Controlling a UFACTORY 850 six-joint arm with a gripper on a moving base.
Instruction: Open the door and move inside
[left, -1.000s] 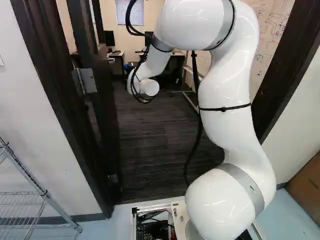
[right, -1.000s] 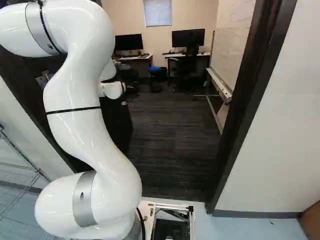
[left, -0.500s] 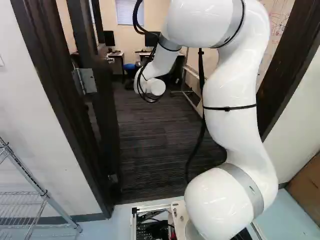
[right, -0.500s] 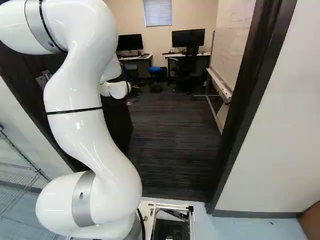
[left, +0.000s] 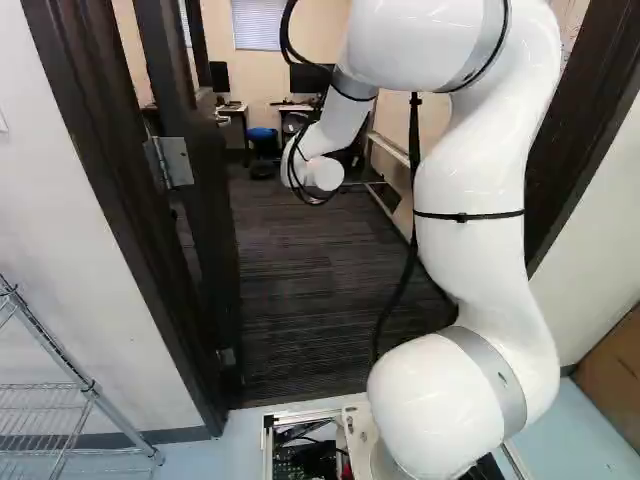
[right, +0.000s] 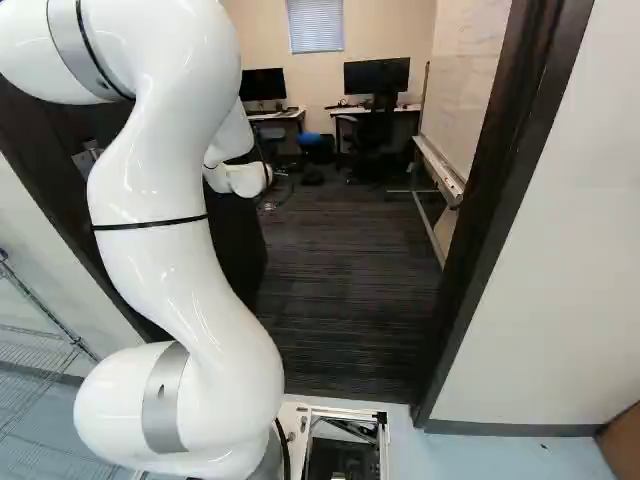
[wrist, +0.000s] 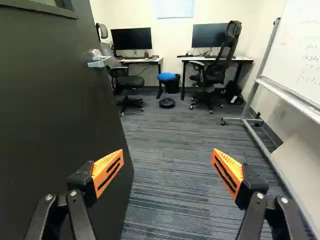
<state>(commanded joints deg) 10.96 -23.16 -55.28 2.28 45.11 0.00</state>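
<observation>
We have our hand (wrist: 167, 159) spread wide, its orange pads (wrist: 108, 171) well apart, with the carpet (wrist: 170, 195) in view through the gap. Right beside one finger is the door (wrist: 55, 115), standing open into the room; we cannot tell whether that finger touches it. The door's handle (wrist: 100, 60) is ahead of our hand, near the door's free edge. Our white arm (left: 468, 215) reaches through the doorway, past the door's hinge (left: 175, 162), over the carpet. On the hinge side of the door, we see the dark door frame (left: 110, 190) and, this side of the wall, a wire rack (left: 40, 412). Beyond the door's free edge, we look at a first table (wrist: 150, 60) with a monitor (wrist: 131, 38), and an office chair (wrist: 131, 82) in front of it. A stool with a blue seat (wrist: 166, 77) stands farther from the door than that chair, next to a dark bin (wrist: 174, 86). Farther across from the door, we see the second table (wrist: 242, 59) with its own monitor (wrist: 207, 36) and another office chair (wrist: 215, 74). Opposite the door, a whiteboard (wrist: 295, 55) stands on a metal frame (wrist: 260, 145).
</observation>
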